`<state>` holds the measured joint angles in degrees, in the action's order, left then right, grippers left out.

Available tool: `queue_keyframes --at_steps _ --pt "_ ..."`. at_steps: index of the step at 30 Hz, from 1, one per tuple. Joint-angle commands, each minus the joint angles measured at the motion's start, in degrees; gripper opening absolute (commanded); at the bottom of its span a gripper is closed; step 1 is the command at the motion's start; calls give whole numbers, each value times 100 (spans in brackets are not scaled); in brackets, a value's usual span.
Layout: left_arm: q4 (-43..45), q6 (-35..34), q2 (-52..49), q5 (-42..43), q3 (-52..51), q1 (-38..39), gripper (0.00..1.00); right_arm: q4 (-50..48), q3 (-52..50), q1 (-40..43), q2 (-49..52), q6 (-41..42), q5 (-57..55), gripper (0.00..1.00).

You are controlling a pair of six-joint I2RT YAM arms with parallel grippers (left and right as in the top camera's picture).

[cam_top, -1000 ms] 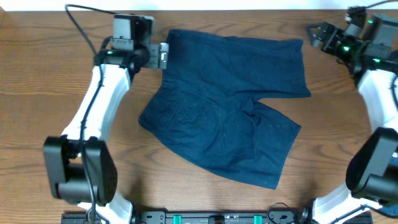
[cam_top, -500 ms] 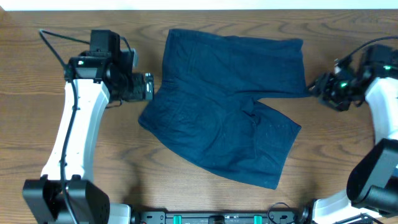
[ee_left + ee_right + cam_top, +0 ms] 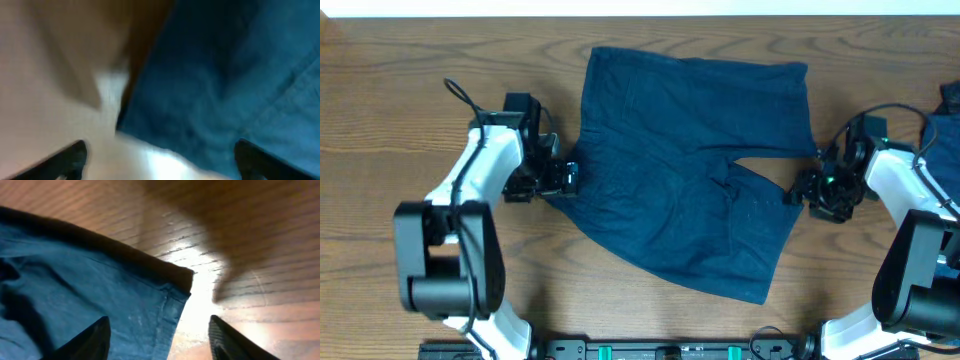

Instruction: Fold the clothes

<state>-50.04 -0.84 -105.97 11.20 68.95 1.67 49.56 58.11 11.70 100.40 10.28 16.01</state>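
The clothes, dark navy shorts (image 3: 685, 160), lie spread flat on the wooden table, waistband to the left, two legs to the right. My left gripper (image 3: 563, 178) is open at the waistband's lower left corner; the blurred left wrist view shows the navy cloth (image 3: 225, 80) between its fingertips (image 3: 160, 157). My right gripper (image 3: 798, 193) is open at the lower leg's inner corner. The right wrist view shows that hem corner (image 3: 172, 287) between the open fingers (image 3: 160, 340), low over the table.
The wooden table (image 3: 400, 120) surrounds the shorts. A bit of brighter blue fabric (image 3: 950, 95) shows at the right edge. The arm bases stand along the front edge.
Both arms came down from the far corners toward the middle. The left gripper moved to the shorts' left edge, the right gripper to the lower leg's corner. The shorts have not moved.
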Motion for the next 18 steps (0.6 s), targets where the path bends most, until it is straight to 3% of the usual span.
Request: queue_keyframes --at_steps 1,2,5,10,18 --pt "76 9 -195 -76 -11 0 59 -229 -234 -20 24 37 238 50" --pt "-31 9 -234 -76 -13 0 35 -428 -352 -33 24 37 387 44" --pt "-354 9 -225 -122 -9 -7 6 -938 -643 -52 24 37 527 24" --pt "-861 -79 -170 -179 -4 -199 6 -1423 -619 61 17 37 -621 1" --pt "-1414 -205 -170 -133 -4 -662 6 -863 654 566 13 -4 -1657 1"
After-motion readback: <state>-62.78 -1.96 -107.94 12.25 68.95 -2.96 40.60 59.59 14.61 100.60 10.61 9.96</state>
